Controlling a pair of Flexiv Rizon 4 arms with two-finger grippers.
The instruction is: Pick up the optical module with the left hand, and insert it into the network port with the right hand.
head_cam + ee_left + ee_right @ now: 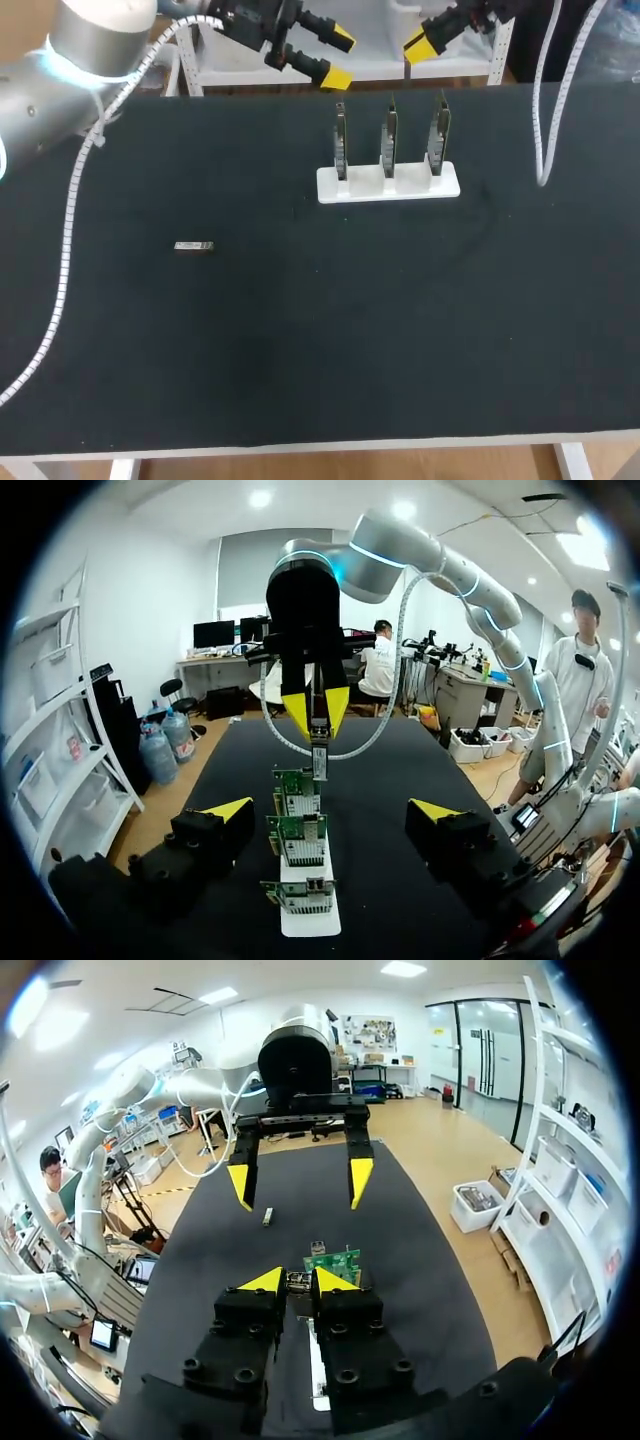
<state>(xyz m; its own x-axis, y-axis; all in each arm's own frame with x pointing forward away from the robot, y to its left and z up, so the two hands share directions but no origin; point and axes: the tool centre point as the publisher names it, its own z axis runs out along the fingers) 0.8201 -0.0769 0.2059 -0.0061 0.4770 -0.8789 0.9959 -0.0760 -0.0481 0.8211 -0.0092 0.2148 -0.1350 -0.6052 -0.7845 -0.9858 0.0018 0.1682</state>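
The optical module (pixel 193 246) is lying flat on the left part of the bench (pixel 300 330), well apart from both arms. The left gripper (pixel 340 58) is hovering over the far edge, jaws standing wide. Three network port boards (pixel 389 135) are standing upright in a white holder (pixel 388 184). The right gripper (pixel 297 1280) is hovering beyond them, jaws drawn close together, gripping a small object.

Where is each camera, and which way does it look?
Head view: above and behind the robot, looking down on the table; left gripper and right gripper show at the far edge.
Left wrist view: on the left wrist, looking over the board stand at the right gripper; own gripper shows, open.
Right wrist view: on the right wrist, looking over the board stand at the left gripper; own gripper shows.
Shared: wrist views face each other across it.
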